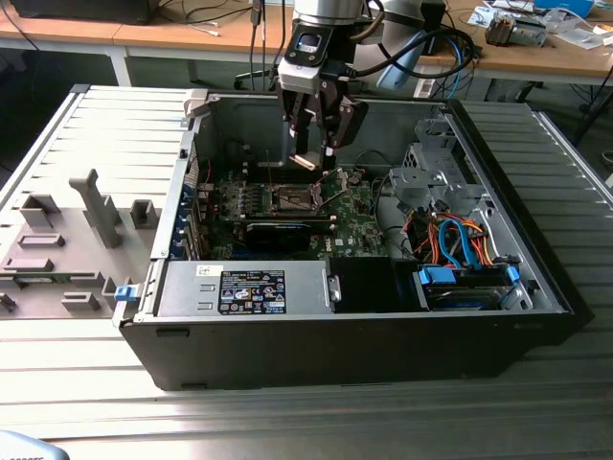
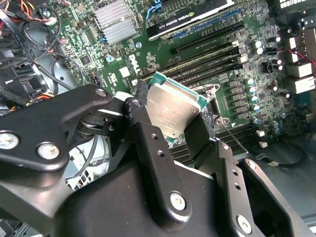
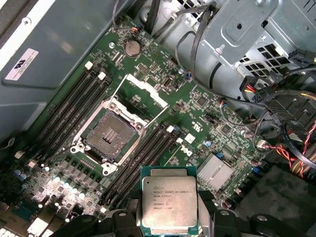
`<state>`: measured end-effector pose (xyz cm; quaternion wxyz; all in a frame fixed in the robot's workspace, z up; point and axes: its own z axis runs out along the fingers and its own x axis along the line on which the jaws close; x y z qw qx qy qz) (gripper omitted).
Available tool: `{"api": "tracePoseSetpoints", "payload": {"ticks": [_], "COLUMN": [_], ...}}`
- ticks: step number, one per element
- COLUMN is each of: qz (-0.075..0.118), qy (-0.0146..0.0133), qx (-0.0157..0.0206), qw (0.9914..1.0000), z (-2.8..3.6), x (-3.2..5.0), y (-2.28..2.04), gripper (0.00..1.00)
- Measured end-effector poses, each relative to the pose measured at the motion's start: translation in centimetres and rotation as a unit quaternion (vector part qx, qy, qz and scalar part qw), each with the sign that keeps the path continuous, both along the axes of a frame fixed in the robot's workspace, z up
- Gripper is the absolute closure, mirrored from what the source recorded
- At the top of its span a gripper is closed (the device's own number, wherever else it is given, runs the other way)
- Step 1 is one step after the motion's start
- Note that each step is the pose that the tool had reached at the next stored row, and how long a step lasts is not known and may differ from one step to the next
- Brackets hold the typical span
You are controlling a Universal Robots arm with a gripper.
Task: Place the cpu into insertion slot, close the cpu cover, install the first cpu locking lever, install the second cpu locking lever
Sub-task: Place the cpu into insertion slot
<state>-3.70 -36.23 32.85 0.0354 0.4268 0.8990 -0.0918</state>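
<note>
My gripper (image 1: 311,158) hangs inside the open computer case, above the green circuit board (image 1: 359,216). It is shut on the cpu (image 3: 169,200), a flat square chip with a silvery top, gripped by two opposite edges between black fingers (image 2: 143,123). In the second wrist view the cpu (image 2: 173,106) is tilted and held off the board. The insertion slot (image 3: 111,133) lies bare, dark in the centre with a metal rim, a short way from the chip. The cpu cover (image 3: 148,92) stands swung up at the slot's right edge. In the exterior view the insertion slot (image 1: 295,198) lies just below the gripper.
Rows of narrow memory slots (image 3: 143,153) flank the socket. A long black card (image 1: 278,233) lies in front of it, then the power supply (image 1: 239,287). A metal drive cage (image 1: 431,172) and coloured cables (image 1: 460,244) fill the exterior view's right. A grey fixture tray (image 1: 67,240) sits outside.
</note>
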Motion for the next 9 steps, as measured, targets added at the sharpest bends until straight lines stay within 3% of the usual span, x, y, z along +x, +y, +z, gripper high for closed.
{"api": "tracePoseSetpoints", "payload": {"ticks": [9], "qz": [-0.004], "qy": [0.0000], "qx": [-0.0029], "qw": [0.99999], "z": [-0.03], "x": [0.00], "y": [0.00], "gripper": [0.46]}}
